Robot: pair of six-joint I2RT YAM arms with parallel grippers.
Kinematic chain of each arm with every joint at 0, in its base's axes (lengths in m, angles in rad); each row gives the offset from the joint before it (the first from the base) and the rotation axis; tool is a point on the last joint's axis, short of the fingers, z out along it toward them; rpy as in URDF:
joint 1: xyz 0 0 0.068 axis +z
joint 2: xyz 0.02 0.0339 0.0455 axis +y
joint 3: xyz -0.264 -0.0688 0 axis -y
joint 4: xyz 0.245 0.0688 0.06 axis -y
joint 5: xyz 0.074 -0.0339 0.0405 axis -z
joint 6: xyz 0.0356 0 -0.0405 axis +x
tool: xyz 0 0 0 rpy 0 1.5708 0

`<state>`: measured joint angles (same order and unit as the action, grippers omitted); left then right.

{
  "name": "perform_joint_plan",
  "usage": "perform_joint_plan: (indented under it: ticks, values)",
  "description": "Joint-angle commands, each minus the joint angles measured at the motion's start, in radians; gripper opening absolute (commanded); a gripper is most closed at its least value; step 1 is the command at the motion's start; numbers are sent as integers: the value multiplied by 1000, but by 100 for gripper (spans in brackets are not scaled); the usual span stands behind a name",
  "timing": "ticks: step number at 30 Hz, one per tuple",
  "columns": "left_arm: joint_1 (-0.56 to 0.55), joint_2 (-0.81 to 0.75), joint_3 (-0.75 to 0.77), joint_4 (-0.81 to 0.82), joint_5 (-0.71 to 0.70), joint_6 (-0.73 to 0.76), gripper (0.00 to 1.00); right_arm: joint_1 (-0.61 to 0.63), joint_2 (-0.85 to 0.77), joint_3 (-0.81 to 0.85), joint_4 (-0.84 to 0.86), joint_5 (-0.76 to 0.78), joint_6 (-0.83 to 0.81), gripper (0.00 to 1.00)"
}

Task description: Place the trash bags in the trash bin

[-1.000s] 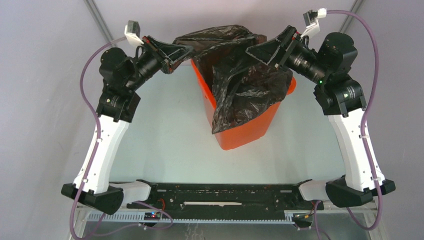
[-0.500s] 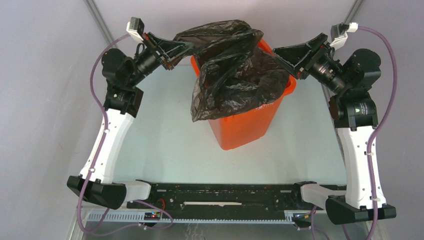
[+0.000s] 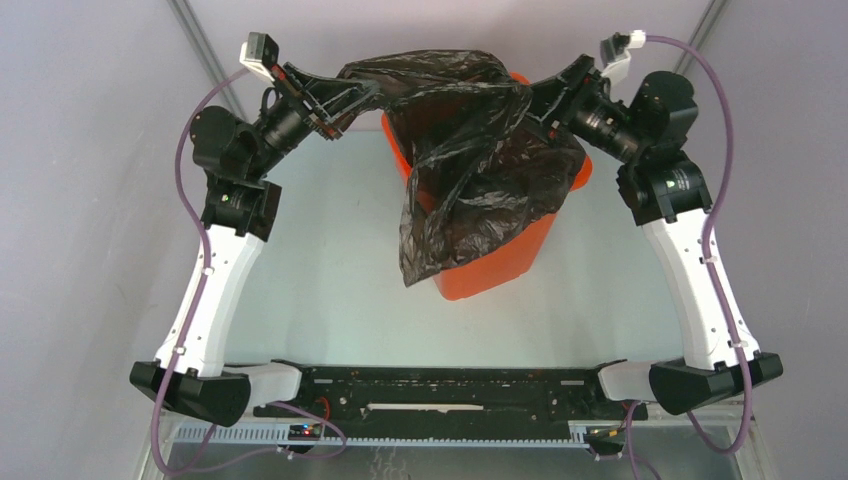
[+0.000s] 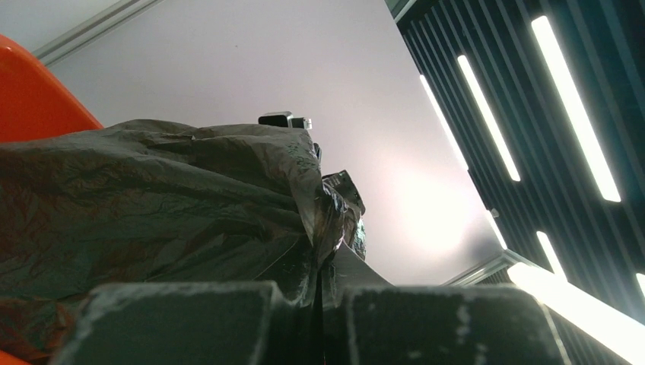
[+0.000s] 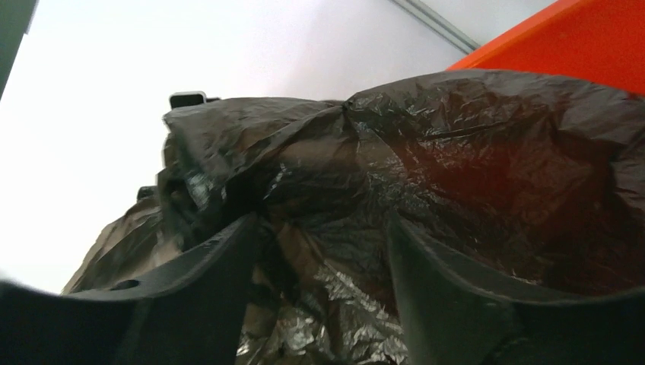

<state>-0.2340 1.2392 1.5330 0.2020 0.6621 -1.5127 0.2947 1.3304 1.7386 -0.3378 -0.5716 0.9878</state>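
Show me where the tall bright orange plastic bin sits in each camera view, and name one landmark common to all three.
Top external: the tall bright orange plastic bin stands at the centre of the picture, its top draped.
Left wrist: only a curved patch of it at the upper left edge.
Right wrist: a wedge of it in the upper right corner.
Shared landmark: the glossy wrinkled black plastic bag, lying against it.

Lab — panel-walled robot table [image 3: 330,280]
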Motion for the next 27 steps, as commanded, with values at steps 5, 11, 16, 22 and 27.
perform_joint_plan:
  ticks: [5,11,16,22,27]
  values:
    - [4,-22,-20,-16,2,-4,0,71,-54,-27,13,93,-68,66]
    - [19,-6,-23,-10,-2,-21,0,40,-99,12,-112,145,-182,80]
    - [45,18,6,-2,26,-38,0,43,-149,-25,-126,109,-249,80]
    - [50,32,15,9,46,-50,0,87,-139,-52,-66,80,-253,67]
    - [50,36,13,16,53,-56,0,96,-93,-30,-35,90,-221,68]
